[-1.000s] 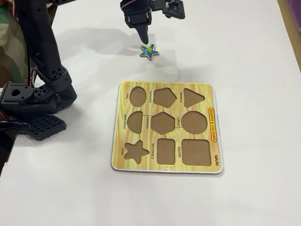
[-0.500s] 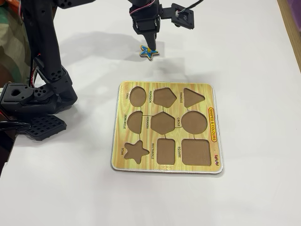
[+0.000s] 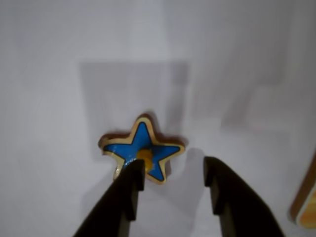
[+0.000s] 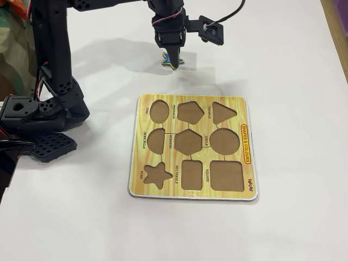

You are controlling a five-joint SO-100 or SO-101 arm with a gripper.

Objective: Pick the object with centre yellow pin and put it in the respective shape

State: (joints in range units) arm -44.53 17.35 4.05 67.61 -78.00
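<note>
The object with centre yellow pin point(image 3: 148, 140) is a blue star with a pale wooden edge, lying flat on the white table. In the wrist view my gripper point(image 3: 173, 171) is open just above it. The left fingertip point(image 3: 133, 173) overlaps the star's lower edge right beside the yellow pin point(image 3: 144, 155). The right fingertip point(image 3: 213, 173) stands off the star over bare table. In the fixed view the gripper point(image 4: 174, 57) points down onto the star point(image 4: 165, 59) and hides most of it. The respective shape, the star recess point(image 4: 157, 174), is at the lower left of the yellow puzzle board point(image 4: 247, 163).
The board holds several other brown recesses, such as the hexagon point(image 4: 188, 142) and oval point(image 4: 159, 111). The arm's black base point(image 4: 38, 117) stands at the left. A corner of the board point(image 3: 307, 202) shows at the right edge of the wrist view.
The gripper has come down over the star, from hovering above and slightly left of it to tips at the piece, which now hide most of it in the fixed view.
</note>
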